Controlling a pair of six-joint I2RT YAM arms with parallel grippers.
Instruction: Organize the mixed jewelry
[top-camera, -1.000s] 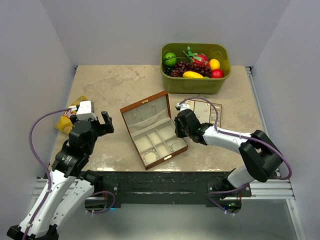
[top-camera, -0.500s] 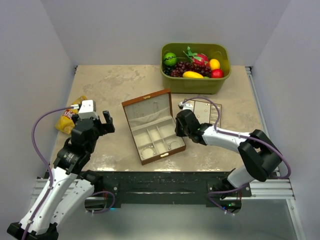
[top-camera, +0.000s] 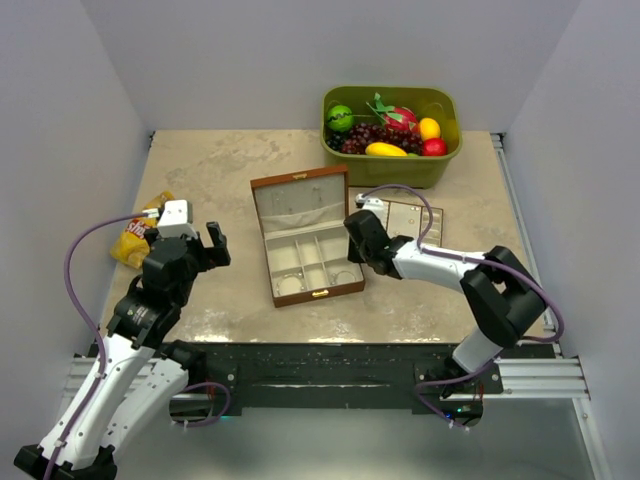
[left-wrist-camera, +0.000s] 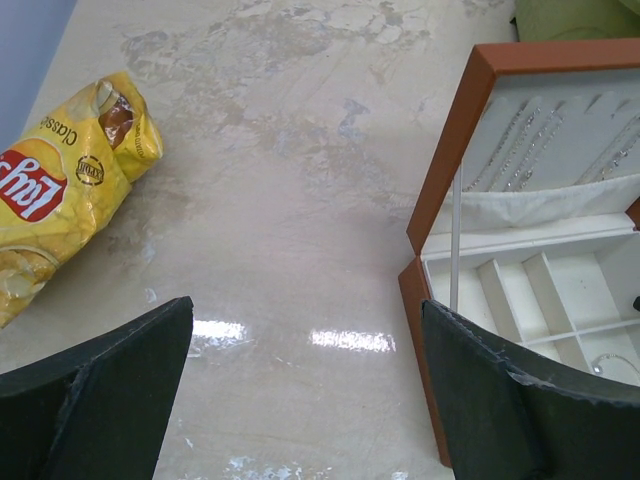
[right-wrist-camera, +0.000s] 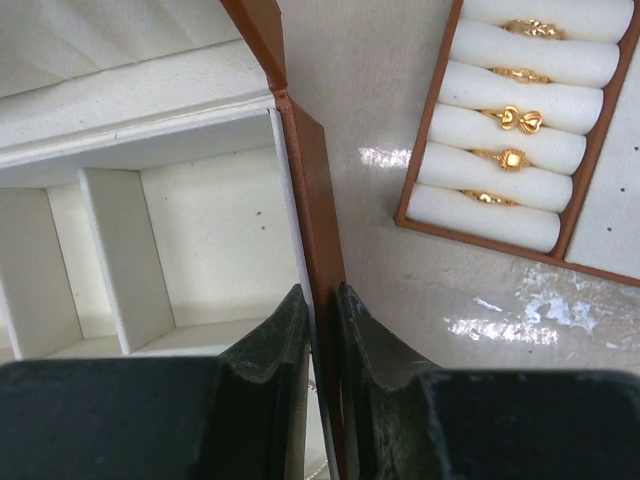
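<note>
I see right end effector (right-wrist-camera: 320, 300) clamped on 3 o'clock wall of brown wooden box (right-wrist-camera: 305, 180); left end effector (left-wrist-camera: 307, 340) apart.

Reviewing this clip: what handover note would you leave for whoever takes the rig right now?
Left gripper: open, empty, over bare table between the chip bag and the jewelry box.
Right gripper: shut on the box's right wall, beside the tray.
Jewelry: gold rings sit in the tray's rolls; thin hoops lie in the box's front compartments; chains line the lid.
Done: box open, some pieces inside.
Left: release the wall, then sort what remains on the tray.
</note>
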